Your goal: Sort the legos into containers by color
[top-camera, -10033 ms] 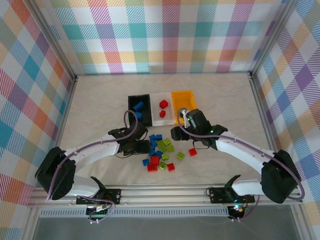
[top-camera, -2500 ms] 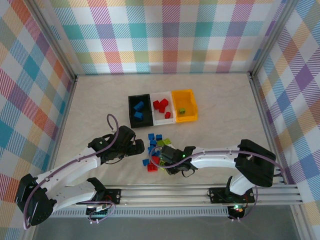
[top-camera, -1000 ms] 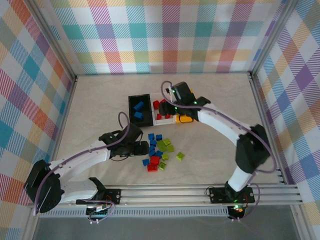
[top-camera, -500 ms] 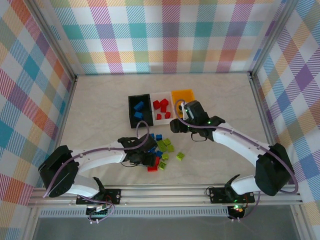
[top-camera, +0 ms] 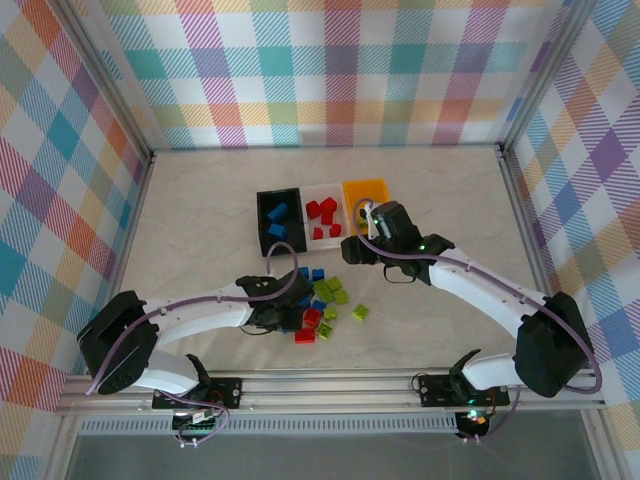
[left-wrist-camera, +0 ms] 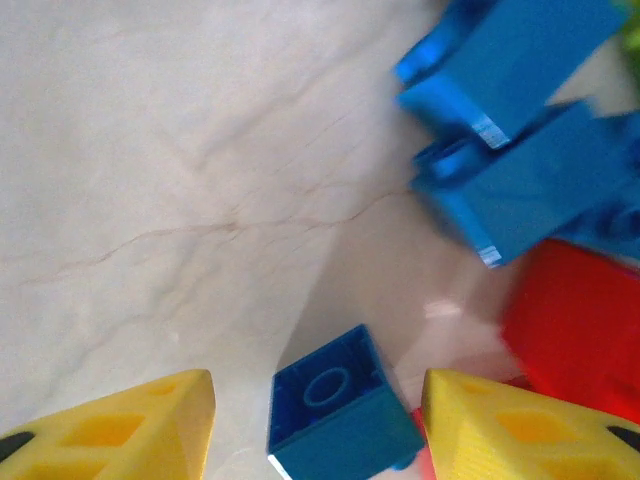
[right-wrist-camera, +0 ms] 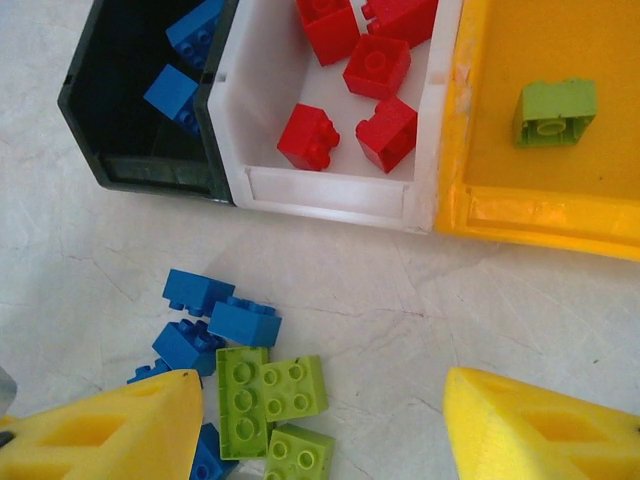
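Left end effector (left-wrist-camera: pixel 316 404) around blue lego (left-wrist-camera: pixel 338 422)

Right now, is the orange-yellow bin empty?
Not empty: one lime green brick lies inside the orange-yellow bin, per the right wrist view.

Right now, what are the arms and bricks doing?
Left jaws open around blue brick. Right jaws open, empty, near white bin. Red brick crowds the pick.

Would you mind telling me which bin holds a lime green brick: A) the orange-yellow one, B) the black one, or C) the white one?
A: in the right wrist view the lime green brick lies inside the orange-yellow bin; the white bin holds red bricks, the black bin blue bricks.
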Robot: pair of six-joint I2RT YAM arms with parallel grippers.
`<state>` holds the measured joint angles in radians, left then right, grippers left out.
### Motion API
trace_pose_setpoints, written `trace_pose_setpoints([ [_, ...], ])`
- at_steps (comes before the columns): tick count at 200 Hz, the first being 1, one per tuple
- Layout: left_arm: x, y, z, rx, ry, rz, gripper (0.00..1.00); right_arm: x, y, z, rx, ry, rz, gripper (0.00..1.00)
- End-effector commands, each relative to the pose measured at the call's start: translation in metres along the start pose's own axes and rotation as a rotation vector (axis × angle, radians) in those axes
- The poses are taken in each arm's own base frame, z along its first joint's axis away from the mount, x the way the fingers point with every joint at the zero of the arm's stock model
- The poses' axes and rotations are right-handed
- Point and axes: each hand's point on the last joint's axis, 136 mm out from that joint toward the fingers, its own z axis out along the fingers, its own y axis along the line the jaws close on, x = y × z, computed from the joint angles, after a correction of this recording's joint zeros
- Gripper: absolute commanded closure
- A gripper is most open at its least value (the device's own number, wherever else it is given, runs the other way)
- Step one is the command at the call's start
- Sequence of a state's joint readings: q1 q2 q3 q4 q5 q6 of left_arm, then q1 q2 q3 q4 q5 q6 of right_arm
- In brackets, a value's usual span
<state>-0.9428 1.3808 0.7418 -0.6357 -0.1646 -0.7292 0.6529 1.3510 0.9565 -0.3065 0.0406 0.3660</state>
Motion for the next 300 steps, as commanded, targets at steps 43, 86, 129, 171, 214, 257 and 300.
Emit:
trace_pose_setpoints([
  [43, 0.013, 0.029, -0.021, -0.017, -0.016, -0.029, 0.27, -0.008, 0.004, -0.004, -0.024, -0.04, 0.014, 0.35],
  [86, 0.015, 0.023, -0.008, -0.02, 0.014, -0.02, 0.22, -0.005, 0.003, -0.003, -0.023, -0.036, 0.019, 0.35],
  [129, 0.018, 0.019, 0.016, -0.04, 0.054, -0.027, 0.4, -0.004, 0.001, -0.009, -0.018, -0.047, 0.02, 0.35],
  [171, 0.012, 0.02, 0.007, -0.046, 0.026, -0.035, 0.61, -0.006, 0.002, -0.013, -0.022, -0.058, 0.021, 0.35],
  [214, -0.015, 0.032, -0.014, -0.016, -0.038, -0.109, 0.72, -0.004, 0.002, -0.013, -0.03, -0.064, 0.031, 0.35],
  [257, -0.118, 0.032, -0.063, 0.039, -0.231, -0.207, 0.72, 0.006, -0.002, -0.012, -0.025, -0.052, 0.051, 0.34],
  [300, -0.212, 0.038, -0.052, -0.043, -0.285, -0.249, 0.74, 0.019, -0.009, -0.011, -0.007, -0.026, 0.069, 0.34],
])
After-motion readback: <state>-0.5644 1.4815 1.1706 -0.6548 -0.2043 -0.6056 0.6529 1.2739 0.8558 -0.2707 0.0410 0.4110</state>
